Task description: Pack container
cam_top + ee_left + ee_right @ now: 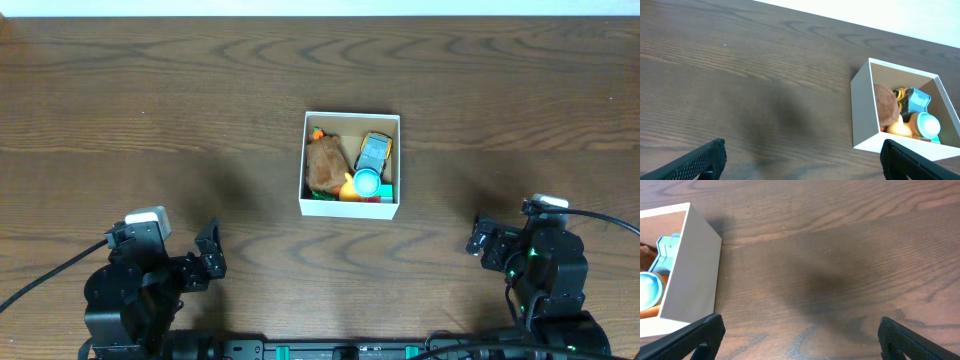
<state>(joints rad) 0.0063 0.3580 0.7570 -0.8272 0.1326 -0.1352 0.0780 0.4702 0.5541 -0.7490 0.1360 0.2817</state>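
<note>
Box (348,208) is sitting mid-table (150,100), open side up, well apart from both arms. It is holding a brown plush (323,163), a yellow-and-blue toy car (373,150), a pale blue round piece (367,183) and something orange (349,188).

Left gripper (802,160) and right gripper (800,337) are hanging low by the near edge, fingers spread wide, gripping nothing.

Judging the box light, its thin cardboard walls likely flexing under a squeeze and its base sliding easily on the wood. Best hold is probably a gentle pinch on a wall's top edge, or two outer walls braced.
</note>
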